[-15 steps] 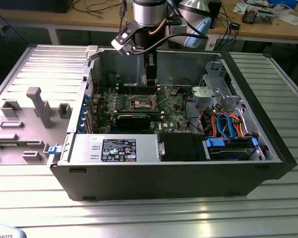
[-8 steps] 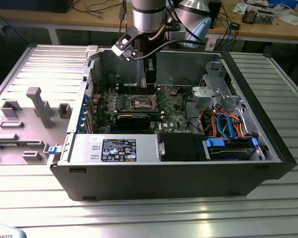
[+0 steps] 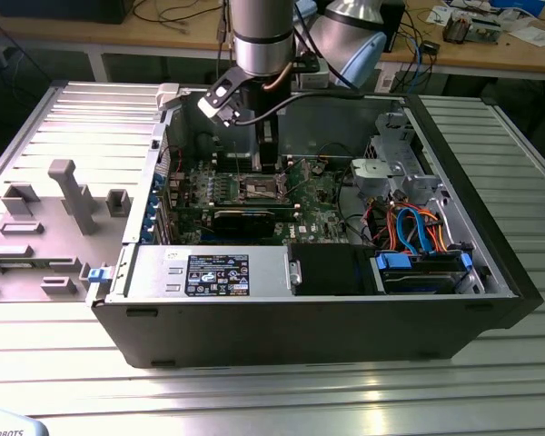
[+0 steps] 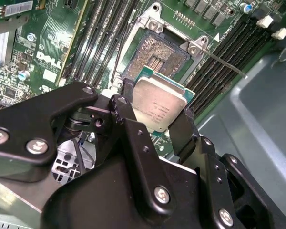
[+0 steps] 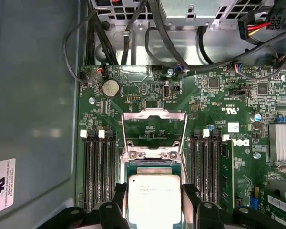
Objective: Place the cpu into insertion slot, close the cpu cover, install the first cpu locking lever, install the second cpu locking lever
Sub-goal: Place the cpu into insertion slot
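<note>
We saw the arm standing upright over the open computer case in the exterior view. Its gripper reached down inside, above the green motherboard and close over the insertion slot. In both wrist views the fingers were drawn in narrowly on the cpu, one on each of two opposite edges, with its metal top facing the cameras. The second wrist view gave us what the others did not. The slot's field of contacts lay partly uncovered beyond the cpu, which hung over its near edge; we could not tell whether the two touched. A thin locking lever stuck out sideways from the socket rim. The first wrist view showed the cpu cover swung open beyond the cpu, with memory slots on either side.
</note>
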Motion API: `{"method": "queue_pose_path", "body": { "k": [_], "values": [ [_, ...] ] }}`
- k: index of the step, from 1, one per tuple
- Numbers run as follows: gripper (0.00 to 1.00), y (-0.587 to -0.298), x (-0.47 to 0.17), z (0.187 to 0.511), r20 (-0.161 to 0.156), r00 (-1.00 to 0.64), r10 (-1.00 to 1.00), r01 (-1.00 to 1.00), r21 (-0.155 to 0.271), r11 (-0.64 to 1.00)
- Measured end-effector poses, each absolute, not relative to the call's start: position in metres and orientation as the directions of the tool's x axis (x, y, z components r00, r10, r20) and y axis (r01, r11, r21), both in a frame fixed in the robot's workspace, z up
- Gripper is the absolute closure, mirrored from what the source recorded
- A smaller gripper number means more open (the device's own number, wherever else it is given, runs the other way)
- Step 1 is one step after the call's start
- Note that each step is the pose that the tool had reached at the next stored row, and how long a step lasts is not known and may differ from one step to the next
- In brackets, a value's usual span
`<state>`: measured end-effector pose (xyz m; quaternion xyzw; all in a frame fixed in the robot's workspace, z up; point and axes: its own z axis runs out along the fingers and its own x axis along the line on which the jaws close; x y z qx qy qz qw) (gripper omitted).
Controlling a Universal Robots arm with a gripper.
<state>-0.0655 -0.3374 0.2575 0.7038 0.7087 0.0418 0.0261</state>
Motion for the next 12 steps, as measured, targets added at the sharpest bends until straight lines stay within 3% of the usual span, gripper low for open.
{"method": "queue_pose_path", "body": {
  "k": [3,12],
  "values": [
    [0.46,-0.3373,-0.0679,0.2546,0.022,-0.012,1.000,0.993,0.115,0.010],
    [0.46,-0.3373,-0.0696,0.2485,0.022,-0.042,0.999,0.992,0.116,0.039]
  ]
}}
